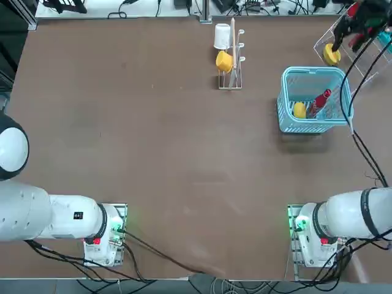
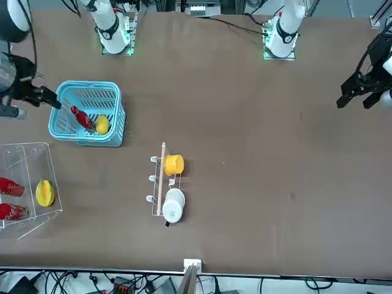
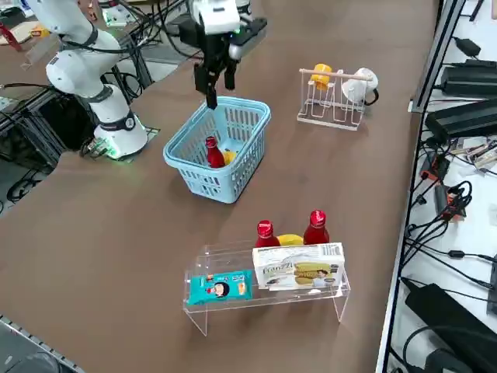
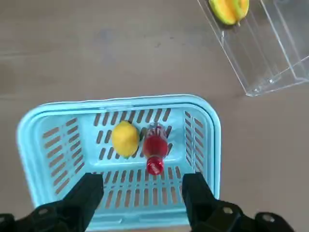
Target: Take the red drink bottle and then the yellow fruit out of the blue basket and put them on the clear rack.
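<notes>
The blue basket (image 1: 315, 70) (image 2: 89, 84) (image 3: 200, 166) (image 4: 120, 102) stands at the table's far right. Inside it the red drink bottle (image 1: 320, 102) (image 2: 81, 117) (image 3: 211, 151) (image 4: 155, 147) leans beside the yellow fruit (image 1: 299, 109) (image 2: 102, 125) (image 3: 229, 157) (image 4: 125, 138). My right gripper (image 1: 358, 24) (image 2: 49, 98) (image 3: 220, 87) (image 4: 142, 198) hangs well above the basket, open, with nothing between its fingers. The clear rack (image 1: 364, 58) (image 2: 27, 150) (image 3: 268, 291) (image 4: 270, 48) stands just beyond the basket, towards the right edge.
The rack holds two red bottles (image 3: 316, 229), a larger yellow fruit (image 2: 44, 193) and two flat packets (image 3: 299, 273). A thin peg stand (image 1: 233, 61) with a white cup (image 1: 222, 35) and a yellow cup (image 1: 224, 61) stands at the far middle of the table.
</notes>
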`<state>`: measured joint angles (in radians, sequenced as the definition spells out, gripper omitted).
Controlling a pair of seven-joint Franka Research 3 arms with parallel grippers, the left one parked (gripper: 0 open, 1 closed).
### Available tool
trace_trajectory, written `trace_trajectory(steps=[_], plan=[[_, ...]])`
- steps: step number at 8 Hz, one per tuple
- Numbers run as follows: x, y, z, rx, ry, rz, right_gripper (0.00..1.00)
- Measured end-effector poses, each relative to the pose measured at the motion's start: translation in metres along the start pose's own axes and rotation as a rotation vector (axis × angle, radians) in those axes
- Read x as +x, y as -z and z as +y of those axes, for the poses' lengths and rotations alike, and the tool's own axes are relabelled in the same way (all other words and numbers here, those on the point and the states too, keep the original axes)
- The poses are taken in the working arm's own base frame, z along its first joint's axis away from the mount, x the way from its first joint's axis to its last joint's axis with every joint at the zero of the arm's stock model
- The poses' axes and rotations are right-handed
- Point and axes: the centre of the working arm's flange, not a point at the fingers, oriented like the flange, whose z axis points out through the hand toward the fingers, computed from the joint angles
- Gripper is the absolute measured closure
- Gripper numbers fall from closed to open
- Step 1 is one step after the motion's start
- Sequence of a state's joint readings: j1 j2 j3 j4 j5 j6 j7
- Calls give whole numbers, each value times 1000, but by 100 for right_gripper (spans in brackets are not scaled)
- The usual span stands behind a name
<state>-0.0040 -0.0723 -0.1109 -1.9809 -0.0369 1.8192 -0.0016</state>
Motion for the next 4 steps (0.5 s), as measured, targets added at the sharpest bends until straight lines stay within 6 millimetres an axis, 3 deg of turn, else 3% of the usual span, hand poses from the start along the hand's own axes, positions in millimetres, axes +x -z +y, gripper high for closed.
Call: trace_trajectory(steps=[2, 4], plan=[[-18, -47, 13, 9, -22, 22, 0], [-41, -87, 10, 15, -18, 51, 0]])
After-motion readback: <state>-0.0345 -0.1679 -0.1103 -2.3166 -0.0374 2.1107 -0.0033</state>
